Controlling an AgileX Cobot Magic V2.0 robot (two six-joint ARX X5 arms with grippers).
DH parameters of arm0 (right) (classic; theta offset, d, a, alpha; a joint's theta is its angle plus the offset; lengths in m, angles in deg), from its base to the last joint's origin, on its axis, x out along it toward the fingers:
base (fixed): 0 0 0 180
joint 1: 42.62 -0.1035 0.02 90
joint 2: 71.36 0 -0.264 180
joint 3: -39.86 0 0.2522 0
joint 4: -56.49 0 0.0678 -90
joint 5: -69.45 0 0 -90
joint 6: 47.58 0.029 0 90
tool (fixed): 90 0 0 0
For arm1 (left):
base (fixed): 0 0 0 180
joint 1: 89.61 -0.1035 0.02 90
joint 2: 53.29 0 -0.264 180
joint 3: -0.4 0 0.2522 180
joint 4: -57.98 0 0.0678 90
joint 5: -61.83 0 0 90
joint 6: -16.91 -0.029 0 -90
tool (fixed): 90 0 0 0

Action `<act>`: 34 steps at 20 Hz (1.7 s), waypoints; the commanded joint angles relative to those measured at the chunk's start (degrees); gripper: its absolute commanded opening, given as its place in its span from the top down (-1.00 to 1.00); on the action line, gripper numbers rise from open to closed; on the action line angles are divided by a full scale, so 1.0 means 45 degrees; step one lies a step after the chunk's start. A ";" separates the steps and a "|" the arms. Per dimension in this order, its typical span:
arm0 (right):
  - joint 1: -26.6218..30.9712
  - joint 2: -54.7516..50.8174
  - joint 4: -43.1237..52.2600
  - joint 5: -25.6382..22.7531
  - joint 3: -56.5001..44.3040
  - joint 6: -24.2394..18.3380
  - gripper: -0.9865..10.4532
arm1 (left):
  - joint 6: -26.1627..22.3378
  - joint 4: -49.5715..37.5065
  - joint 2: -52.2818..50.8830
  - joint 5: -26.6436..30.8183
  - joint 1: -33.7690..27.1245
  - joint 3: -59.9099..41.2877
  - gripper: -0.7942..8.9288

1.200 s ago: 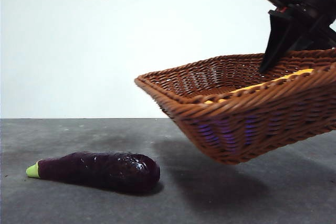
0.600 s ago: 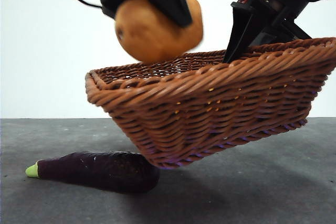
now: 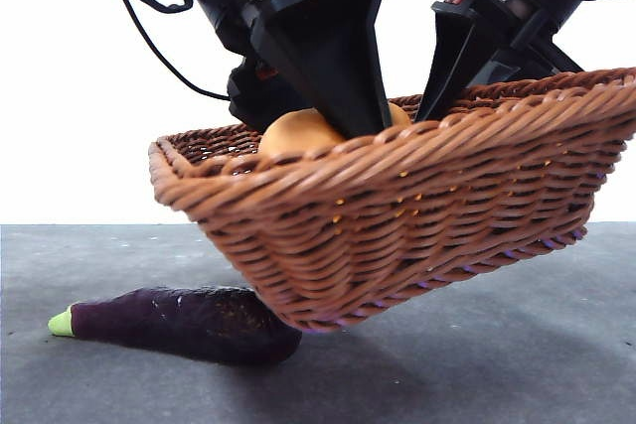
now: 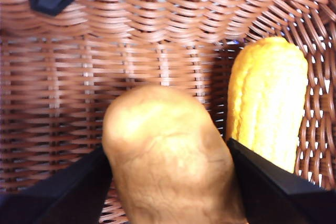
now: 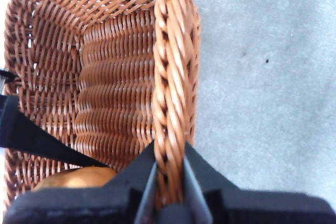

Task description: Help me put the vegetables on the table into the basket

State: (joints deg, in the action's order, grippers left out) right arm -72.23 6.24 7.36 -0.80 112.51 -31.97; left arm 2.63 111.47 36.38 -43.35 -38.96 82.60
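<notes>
Gripping the potato (image 4: 168,156) between both black jaws, the left gripper (image 4: 168,182) sits low inside the basket (image 3: 417,215), the potato now sunk behind the braided rim where half a second ago it hung above it. Item, potato: brown-orange, clamped at its flanks, not yet released; in the front view only its crown shows over the rim at about 11 o'clock of the basket's middle. Item, corn cob (image 4: 270,103): yellow, already lying on the weave, at about 2 o'clock from the potato in the left wrist view, just beside one jaw. Item, right gripper (image 5: 169,182): jaws pinched tight on the basket's braided rim, one inside the wall and one outside, holding the basket tilted and lifted clear of the table (image 3: 497,364), its near corner lowest; its pose matches that of half a second ago, while the basket has shifted slightly toward the left arm. Item, eggplant (image 3: 179,323): dark purple, green tip at 9 o'clock, lying on the table under the basket's low corner, position unchanged over the last second. Assessment: one vegetable deposited, a second about to be let go, the eggplant outstanding. Likely next: the jaws part and the arm rises.
</notes>
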 commanded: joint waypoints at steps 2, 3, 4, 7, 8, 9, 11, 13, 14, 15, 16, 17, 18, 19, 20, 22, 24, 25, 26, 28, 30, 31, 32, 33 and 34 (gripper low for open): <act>-0.0015 0.0034 0.0131 0.0180 -0.0015 0.0058 0.85 | 0.0170 -0.0039 0.0024 -0.0053 -0.0039 -0.0097 -0.24; -0.0015 0.0034 0.0136 0.0175 -0.0015 0.0058 0.85 | 0.0165 -0.0068 -0.0019 -0.0053 -0.0034 -0.0097 -0.25; -0.0015 0.0034 0.0131 0.0170 -0.0015 0.0058 0.85 | 0.0165 -0.0087 -0.0112 -0.0049 -0.0039 -0.0097 -0.25; -0.0015 0.0034 0.0136 0.0000 -0.0015 0.0058 0.85 | 0.0165 -0.0083 -0.0578 -0.0049 -0.0117 -0.0092 -0.25; -0.0015 0.0034 0.0126 -0.0068 -0.0015 0.0058 0.85 | 0.0165 -0.0078 -0.0821 -0.0044 -0.0160 -0.0092 -0.24; -0.0010 0.0034 0.0121 -0.0068 -0.0015 0.0053 0.85 | 0.0165 -0.0083 -0.1127 -0.0044 -0.0204 -0.0092 -0.25; -0.0005 0.0034 0.0131 -0.0068 -0.0015 0.0053 0.85 | 0.0165 -0.0078 -0.1919 -0.0039 -0.0379 -0.0092 -0.25; 0.0000 0.0034 0.0131 -0.0068 -0.0015 0.0000 0.85 | 0.0165 -0.0024 -0.2905 0.0053 -0.0709 -0.0092 -0.25; 0.0015 0.0029 0.0126 -0.0073 -0.0010 -0.0151 0.85 | 0.0151 0.0049 -0.3405 0.0063 -0.0962 -0.0092 -0.24; 0.0102 0.0024 0.0121 -0.0058 -0.0005 -0.0199 0.85 | 0.0019 0.0325 -0.3954 0.0068 -0.1292 -0.0092 -0.24; 0.0277 -0.0005 0.0117 -0.0049 0.0010 -0.0257 0.85 | -0.0364 0.0758 -0.4435 0.0204 -0.1695 -0.0092 -0.24; 0.0534 -0.0073 0.0073 -0.0034 0.0039 -0.0364 0.85 | -0.0797 0.1384 -0.4862 0.0743 -0.2123 -0.0092 -0.24; 0.0865 -0.0180 -0.0136 0.0165 0.0160 -0.0549 0.85 | -0.1375 0.2157 -0.5187 0.1277 -0.2574 -0.0092 -0.24; 0.1273 -0.0345 -0.0355 0.0389 0.0311 -0.0743 0.85 | -0.1991 0.3002 -0.5411 0.1583 -0.3041 -0.0092 -0.24; 0.1734 -0.0554 -0.0661 0.0525 0.0520 -0.0928 0.85 | -0.2477 0.3696 -0.5455 0.1685 -0.3483 -0.0092 -0.24; 0.2686 -0.0957 -0.1525 0.0670 0.1141 -0.1501 0.85 | -0.3181 0.4425 -0.5314 0.1622 -0.4148 -0.0092 -0.24; 0.3560 -0.1384 -0.2487 0.0670 0.1778 -0.2166 0.85 | -0.3769 0.4459 -0.4959 0.1209 -0.4265 -0.0092 -0.24; 0.4027 -0.1583 -0.2871 0.0675 0.2079 -0.2453 0.85 | -0.4143 0.4478 -0.4673 0.0772 -0.4265 -0.0092 -0.24; 0.4464 -0.1753 -0.3094 0.0743 0.2268 -0.2637 0.85 | -0.4444 0.4503 -0.4333 0.0515 -0.4245 -0.0097 -0.24; 0.5377 -0.2025 -0.3381 0.1273 0.2453 -0.2924 0.85 | -0.4789 0.4566 -0.3361 0.0272 -0.3866 -0.0097 -0.24; 0.6275 -0.2225 -0.3507 0.2001 0.2453 -0.3215 0.85 | -0.4983 0.4571 -0.2191 0.0282 -0.3585 -0.0097 -0.25; 0.6664 -0.2234 -0.3507 0.2273 0.2453 -0.3322 0.85 | -0.4983 0.4435 -0.1593 0.0282 -0.3385 -0.0097 -0.25; 0.7019 -0.2234 -0.3609 0.2574 0.2453 -0.3541 0.85 | -0.4988 0.4289 -0.1054 0.0287 -0.3196 -0.0097 -0.25; 0.7305 -0.2234 -0.3740 0.2769 0.2453 -0.3682 0.85 | -0.5090 0.4099 -0.0559 0.0282 -0.2977 -0.0092 -0.25; 0.7470 -0.2234 -0.3789 0.2924 0.2453 -0.3832 0.85 | -0.5343 0.3900 -0.0102 0.0291 -0.2769 -0.0097 -0.25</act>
State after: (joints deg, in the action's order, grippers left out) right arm -38.46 -3.49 -10.26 11.26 122.96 -48.60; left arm -20.10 128.98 35.79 -41.85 -51.53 82.60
